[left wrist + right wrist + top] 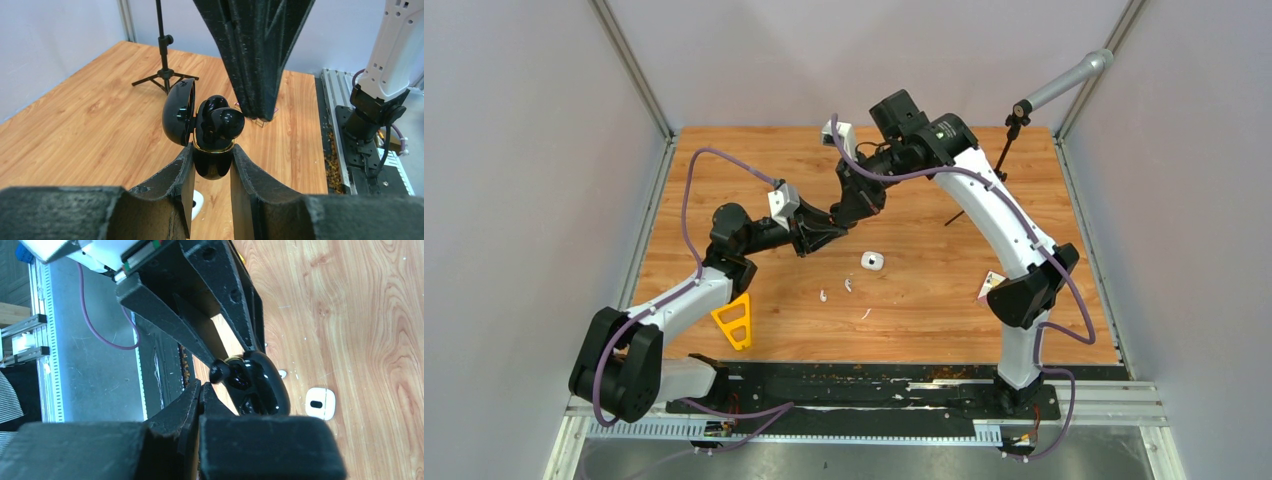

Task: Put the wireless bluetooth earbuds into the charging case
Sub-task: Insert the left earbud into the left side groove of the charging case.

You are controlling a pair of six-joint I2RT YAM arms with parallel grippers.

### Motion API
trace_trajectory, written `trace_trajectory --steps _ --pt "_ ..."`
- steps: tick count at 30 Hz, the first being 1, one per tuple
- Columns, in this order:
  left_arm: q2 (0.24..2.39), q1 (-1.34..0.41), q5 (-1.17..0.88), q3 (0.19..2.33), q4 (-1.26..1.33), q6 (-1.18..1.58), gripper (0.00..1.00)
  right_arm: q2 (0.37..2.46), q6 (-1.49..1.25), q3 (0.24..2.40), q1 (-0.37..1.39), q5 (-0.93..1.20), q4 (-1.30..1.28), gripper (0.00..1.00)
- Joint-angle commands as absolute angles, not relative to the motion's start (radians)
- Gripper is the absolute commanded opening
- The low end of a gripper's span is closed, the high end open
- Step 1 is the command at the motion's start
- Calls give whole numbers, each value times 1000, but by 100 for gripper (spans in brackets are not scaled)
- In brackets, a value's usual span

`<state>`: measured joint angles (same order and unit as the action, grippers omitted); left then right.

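Tools are meeting in mid-air in the overhead view, the left tool (832, 232) lifting its load to the right tool (848, 214), white earbuds (823, 296) lying on the tabletop (1024, 180) below. From the left wrist, it is clamping the black charging case (212, 165), lid open, black earbuds (220, 120) sitting proud. From the right wrist, the clenched, empty right tool is hovering beside one bud, likely to press it home.
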<state>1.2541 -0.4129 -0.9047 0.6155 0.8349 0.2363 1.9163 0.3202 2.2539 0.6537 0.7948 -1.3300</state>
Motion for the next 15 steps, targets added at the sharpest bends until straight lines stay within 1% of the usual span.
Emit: trace_trajectory --steps 1,8,13,15 --pt "1243 -420 -894 642 860 213 0 1925 319 2307 685 835 -1296 0" --pt "1237 -420 -891 637 845 211 0 1927 308 2307 697 817 -1291 0" --pt "1240 -420 -897 641 852 213 0 1912 256 2276 698 762 -1254 0" --pt "1239 -420 -906 643 856 214 0 1914 251 2272 697 702 -1250 0"
